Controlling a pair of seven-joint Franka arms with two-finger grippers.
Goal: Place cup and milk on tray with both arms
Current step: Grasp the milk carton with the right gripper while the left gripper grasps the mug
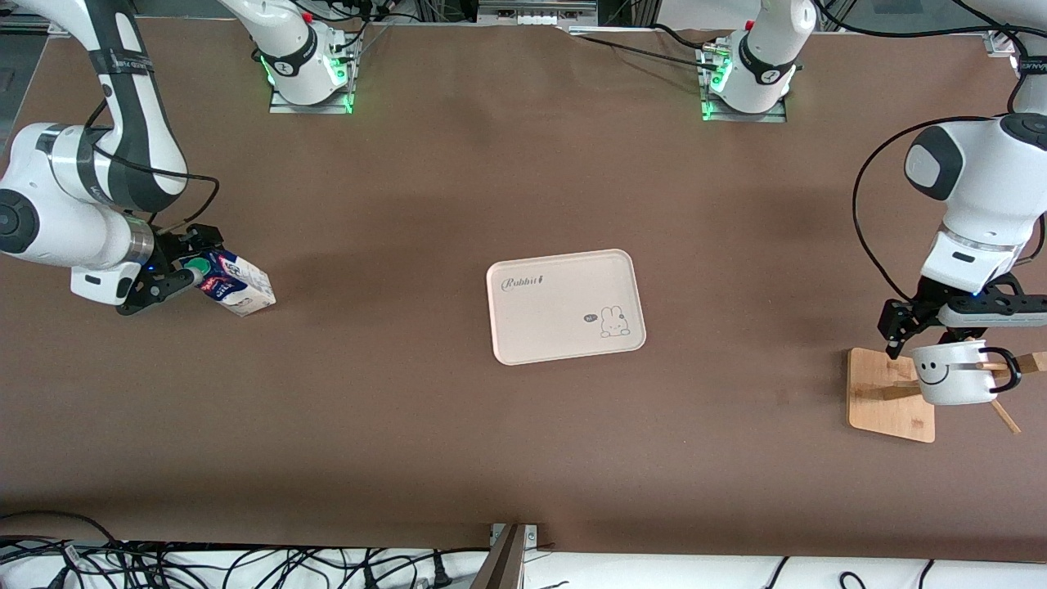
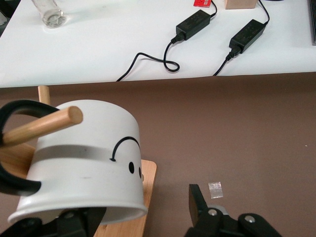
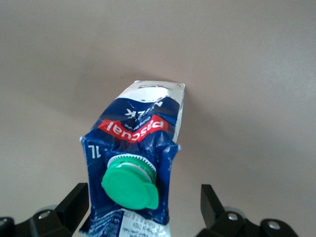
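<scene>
At the right arm's end of the brown, matte surface [image 1: 458, 458] you have the right gripper [image 1: 168, 274] up at the top of the milk [image 1: 233, 282], its jaws spread wide with the carton's capped end between them and neither finger visibly pressing on it. The milk is a gable-top carton of glossy dark blue and white card, standing upright on the surface. Only the right wrist view lets you read it: "1L" in white by the ridged round green cap [image 3: 131, 186], and a red band whose print appears upside down there, seemingly "pascual".

Mid-surface sits the tray [image 1: 564, 307], a smooth pale pink-cream rectangle with rounded corners and a raised rim, lettered "Rabbit" near one corner, with a small bunny drawing near the corner diagonal to it. It carries nothing.

Toward the left arm's end, the cup [image 1: 953, 372], a glossy white mug with a black smiley face and black loop handle, hangs upright on a peg of the wooden rack [image 1: 887, 397], whose base is a flat square board. Your left gripper [image 1: 932, 335] straddles the cup; the left wrist view shows one finger [image 2: 200, 202] well clear of the wall, so the jaws are apart. That view also shows the round dowel [image 2: 47, 126] beside the handle.
</scene>
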